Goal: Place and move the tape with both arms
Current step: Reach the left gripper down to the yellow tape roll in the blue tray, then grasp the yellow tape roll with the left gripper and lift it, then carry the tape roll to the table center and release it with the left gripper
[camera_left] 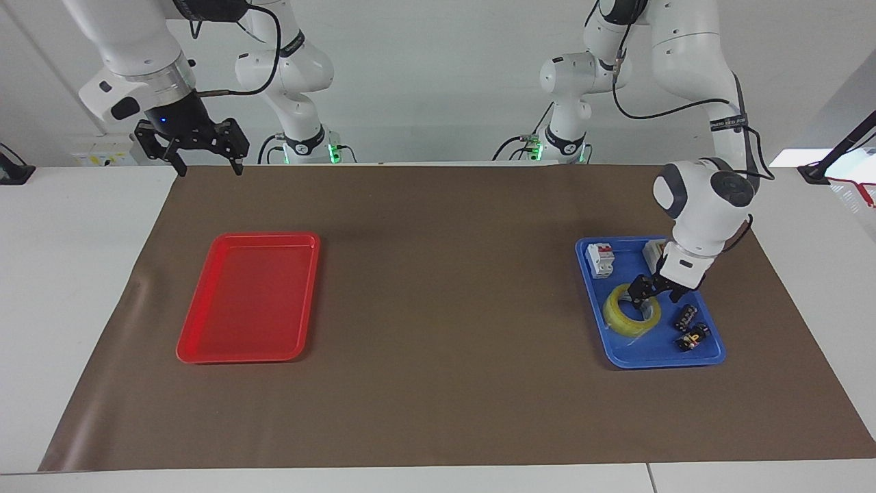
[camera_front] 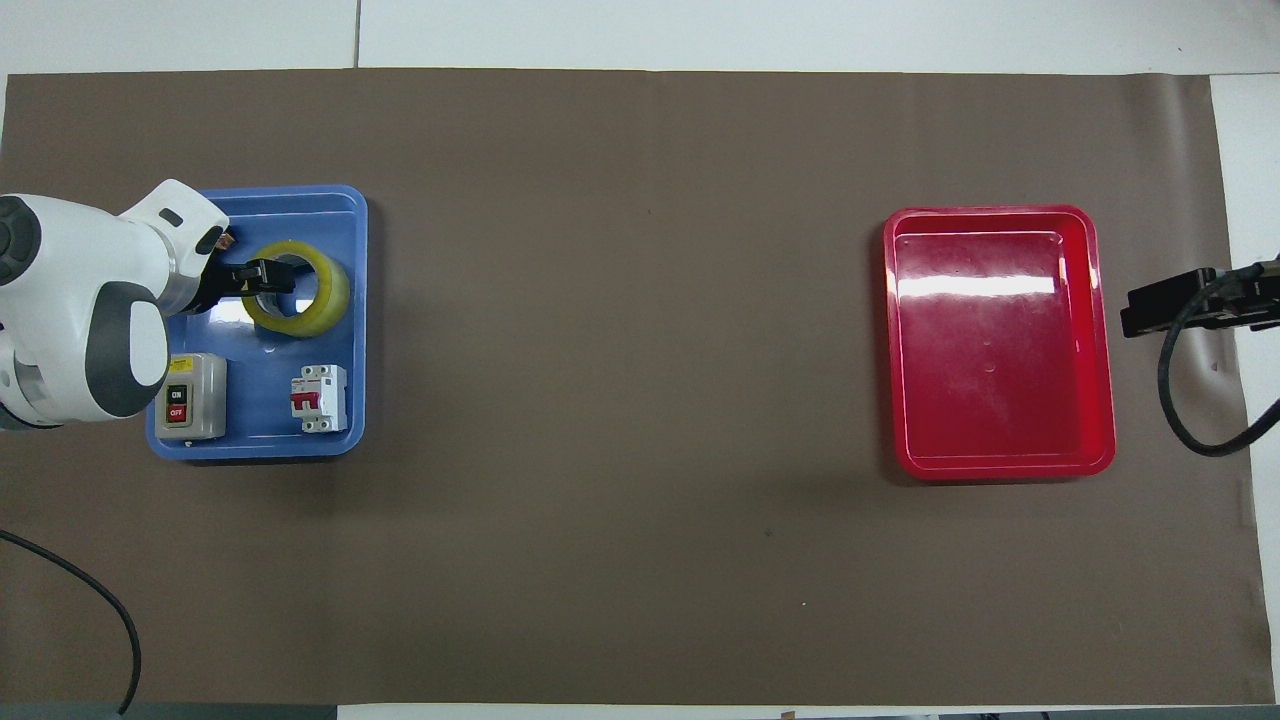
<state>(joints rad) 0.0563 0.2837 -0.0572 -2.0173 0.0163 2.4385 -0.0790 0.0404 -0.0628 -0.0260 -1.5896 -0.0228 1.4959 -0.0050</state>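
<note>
The yellow tape roll (camera_left: 621, 319) lies flat in the blue tray (camera_left: 643, 350) at the left arm's end of the table; it also shows in the overhead view (camera_front: 326, 300). My left gripper (camera_left: 653, 299) is down at the roll, open, with one finger in the roll's hole and the other outside its wall, on the side toward the small black parts. In the overhead view the left gripper (camera_front: 256, 280) reaches over the roll's edge. My right gripper (camera_left: 202, 156) waits open in the air over the table's edge by the right arm's base, and its black body (camera_front: 1160, 305) shows beside the red tray.
The blue tray (camera_front: 262, 432) also holds a grey on/off switch box (camera_front: 188, 398), a white and red breaker (camera_front: 318, 397) and small black parts (camera_left: 691, 330). An empty red tray (camera_left: 250, 301) lies at the right arm's end, seen from overhead too (camera_front: 1000, 340). Brown mat covers the table.
</note>
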